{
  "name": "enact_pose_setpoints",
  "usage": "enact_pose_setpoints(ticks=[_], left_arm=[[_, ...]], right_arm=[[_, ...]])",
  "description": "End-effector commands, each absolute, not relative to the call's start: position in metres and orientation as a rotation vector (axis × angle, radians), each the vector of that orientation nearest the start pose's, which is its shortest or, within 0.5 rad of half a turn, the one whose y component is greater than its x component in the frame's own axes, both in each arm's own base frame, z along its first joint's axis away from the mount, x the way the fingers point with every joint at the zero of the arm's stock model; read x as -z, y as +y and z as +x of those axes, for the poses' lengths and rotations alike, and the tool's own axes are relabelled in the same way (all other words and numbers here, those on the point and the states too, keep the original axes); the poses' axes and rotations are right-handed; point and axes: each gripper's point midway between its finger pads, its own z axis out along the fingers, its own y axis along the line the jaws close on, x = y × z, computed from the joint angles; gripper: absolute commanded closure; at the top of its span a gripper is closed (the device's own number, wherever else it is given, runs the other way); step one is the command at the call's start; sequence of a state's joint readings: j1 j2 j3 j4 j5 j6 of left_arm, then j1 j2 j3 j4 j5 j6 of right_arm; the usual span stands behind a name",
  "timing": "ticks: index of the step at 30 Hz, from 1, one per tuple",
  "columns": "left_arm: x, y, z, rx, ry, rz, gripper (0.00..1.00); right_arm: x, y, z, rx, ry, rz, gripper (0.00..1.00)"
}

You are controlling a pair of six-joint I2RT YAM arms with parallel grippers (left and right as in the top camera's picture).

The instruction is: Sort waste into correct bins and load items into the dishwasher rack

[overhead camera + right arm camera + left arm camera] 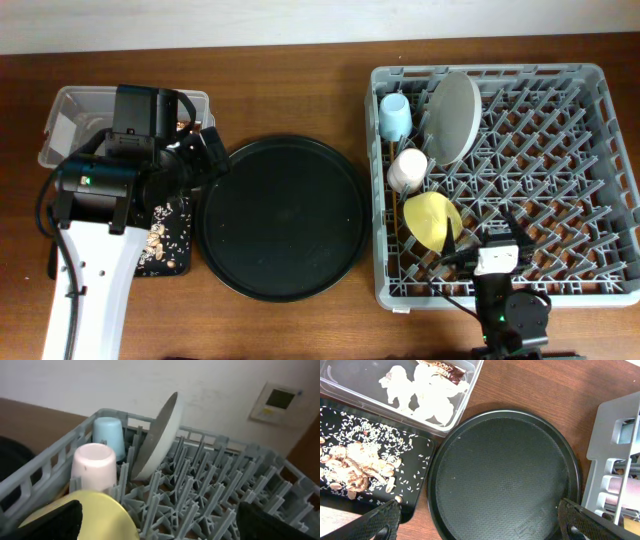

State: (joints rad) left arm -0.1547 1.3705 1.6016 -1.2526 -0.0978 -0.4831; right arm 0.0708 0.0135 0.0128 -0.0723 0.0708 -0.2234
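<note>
Large square grey plastic dishwasher rack (480, 72) sits at right. Its left column holds small light-blue cup (395, 116), small pink cup (407, 170) and yellow bowl (432, 220). Pale grey-green round plate (453, 115) stands on edge beside the blue cup. Crumpled white paper napkin (420, 390) and shiny gold-brown snack wrapper (445, 372) lie in clear plastic rectangular tub (470, 387). Brownish food scraps (355, 465) with rice bits lie in shallow black rectangular tray (422, 477). Large round black tray (283, 215) sits between bins and rack. Left gripper (482, 522) is spread wide, empty, above it. Right gripper (165, 522) is spread wide, empty, over the rack's near edge.
</note>
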Motion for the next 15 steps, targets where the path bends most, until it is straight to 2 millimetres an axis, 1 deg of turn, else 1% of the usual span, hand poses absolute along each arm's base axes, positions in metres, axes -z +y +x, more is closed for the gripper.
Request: enact_pose_setpoints(ticks=[1, 12, 13, 15], left_arm=[[-0.282, -0.032, 0.319, 0.106, 2.533, -0.452, 0.01], [-0.282, -0.032, 0.319, 0.107, 2.533, -0.452, 0.01], [-0.285, -0.032, 0.317, 0.111, 2.526, -0.451, 0.01], [-0.311, -0.029, 0.300, 0.143, 2.439, -0.442, 0.01]], right_arm=[[-0.155, 0.006, 0.246, 0.164, 1.639, -0.211, 0.02], [-0.155, 0.006, 0.246, 0.164, 1.640, -0.212, 0.02], [-0.155, 0.006, 0.246, 0.164, 1.640, -0.212, 0.02], [-0.155, 0.006, 0.246, 0.164, 1.640, -0.212, 0.02]])
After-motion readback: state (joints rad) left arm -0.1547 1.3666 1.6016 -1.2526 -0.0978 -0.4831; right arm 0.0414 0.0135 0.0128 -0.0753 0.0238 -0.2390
